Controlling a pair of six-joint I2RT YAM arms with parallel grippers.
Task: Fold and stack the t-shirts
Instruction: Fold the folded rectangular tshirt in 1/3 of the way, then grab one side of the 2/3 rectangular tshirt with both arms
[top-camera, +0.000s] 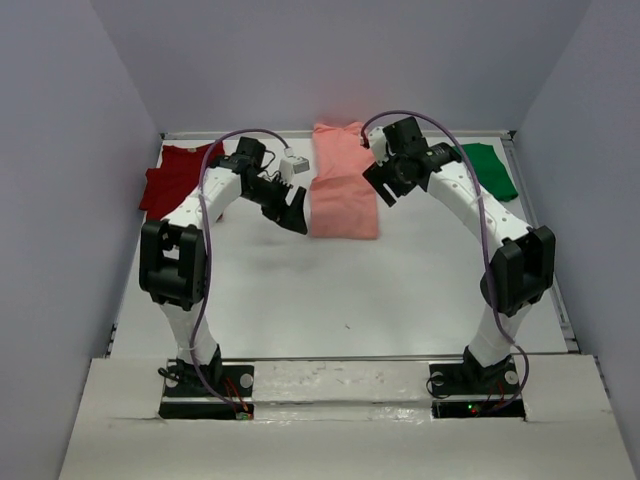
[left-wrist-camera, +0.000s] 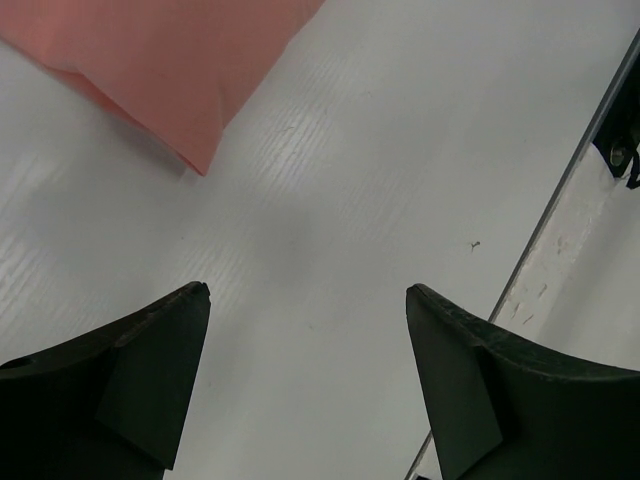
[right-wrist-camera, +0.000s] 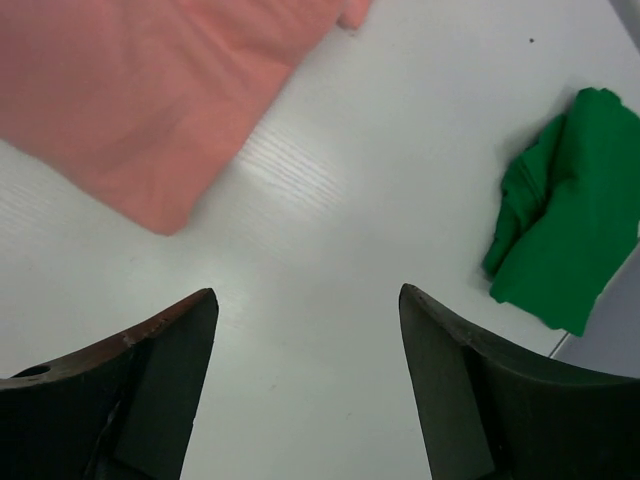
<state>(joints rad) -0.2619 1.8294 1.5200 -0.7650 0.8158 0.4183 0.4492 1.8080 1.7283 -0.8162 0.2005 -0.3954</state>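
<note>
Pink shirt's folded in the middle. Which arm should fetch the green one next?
Right, probably. The green shirt lies on the right arm's side, in its wrist view, and the right gripper is open and empty. The left gripper sits just left of the pink shirt, farther from the green shirt.

Three t-shirts (top-camera: 344, 180) abreast at table (top-camera: 350, 290) rear

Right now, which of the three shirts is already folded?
The salmon-pink shirt, a flat rectangle in the middle; the dark red shirt on the left and green shirt on the right lie bunched.
</note>
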